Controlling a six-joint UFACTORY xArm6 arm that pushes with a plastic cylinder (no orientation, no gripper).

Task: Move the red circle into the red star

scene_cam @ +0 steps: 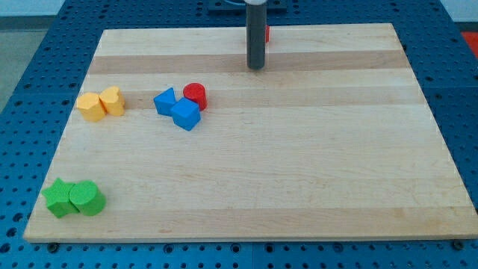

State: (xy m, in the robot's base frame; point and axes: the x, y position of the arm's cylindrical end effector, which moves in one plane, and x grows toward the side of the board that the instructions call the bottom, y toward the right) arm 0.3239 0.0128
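The red circle [195, 95] is a short red cylinder left of the board's middle, touching a blue cube [186, 114]. A red block [267, 33], most likely the red star, shows only as a sliver behind the rod at the view's top. My tip [256, 67] rests on the board just below that red sliver, well to the right of and above the red circle.
A blue triangle [165, 101] sits left of the red circle, against the blue cube. Two yellow blocks [101, 103] lie at the left. A green star [58, 198] and a green circle [87, 198] sit at the bottom left. The wooden board [299, 187] ends in blue pegboard.
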